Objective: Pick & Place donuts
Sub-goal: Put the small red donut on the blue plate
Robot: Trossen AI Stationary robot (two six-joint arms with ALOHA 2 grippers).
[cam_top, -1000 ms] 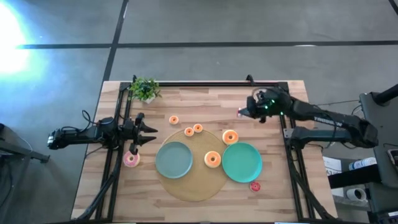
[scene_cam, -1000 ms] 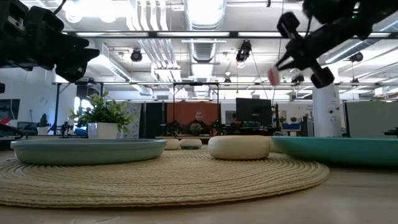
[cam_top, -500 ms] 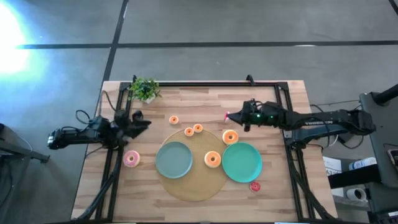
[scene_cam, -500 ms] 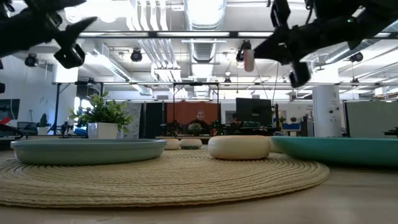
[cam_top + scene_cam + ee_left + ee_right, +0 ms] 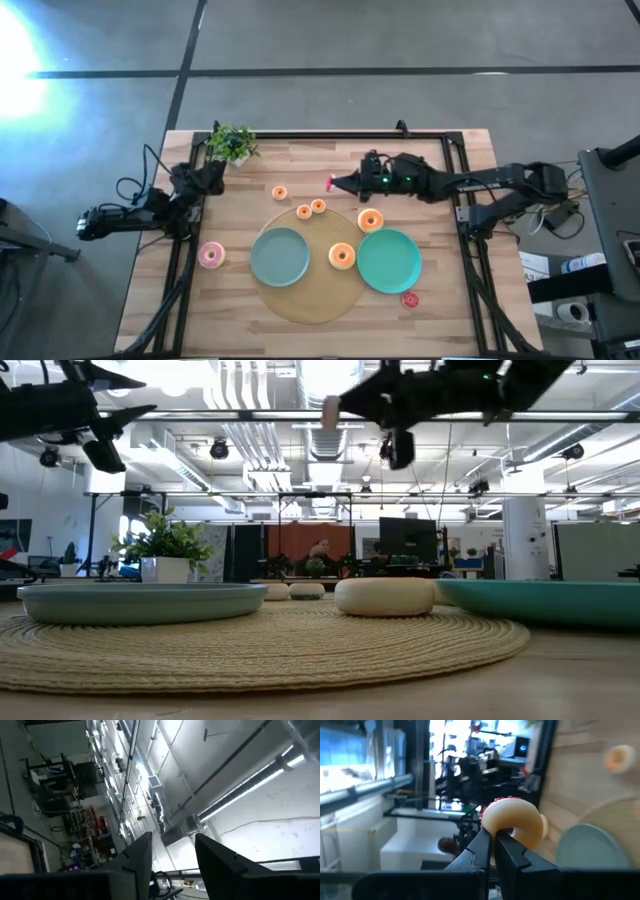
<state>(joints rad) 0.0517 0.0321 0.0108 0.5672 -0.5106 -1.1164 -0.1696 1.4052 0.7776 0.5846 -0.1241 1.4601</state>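
Observation:
My right gripper (image 5: 337,183) hangs high over the far middle of the table, shut on a small pink-iced donut (image 5: 330,182); the low view shows the donut (image 5: 329,412) well above everything. My left gripper (image 5: 207,177) is raised near the plant (image 5: 232,143), tipped upward, open and empty; its wrist view shows the fingers (image 5: 137,857) against the ceiling. On the table lie three small orange donuts (image 5: 304,211), two bigger orange ones (image 5: 370,220) (image 5: 342,256), a pink one (image 5: 210,256) and a red one (image 5: 409,299). My right gripper pinches the pink donut's ring (image 5: 506,831) between its two fingertips (image 5: 481,847), on one side of the hole. The fingers lie about level, coming from the table's right. The donut is lifted clear, its pale underside toward the wrist camera.
A grey-blue plate (image 5: 262,262) and a green plate (image 5: 400,275) sit on and beside a round woven mat (image 5: 310,303). Black frame rails run along the left, right and far sides. Bare wood shows at the near left and near right corners.
My right gripper has carried the pink donut toward the table's left, from near the right rail to over the far middle, staying high. My left gripper has drawn back toward the far left corner, by the plant, and tipped upward.

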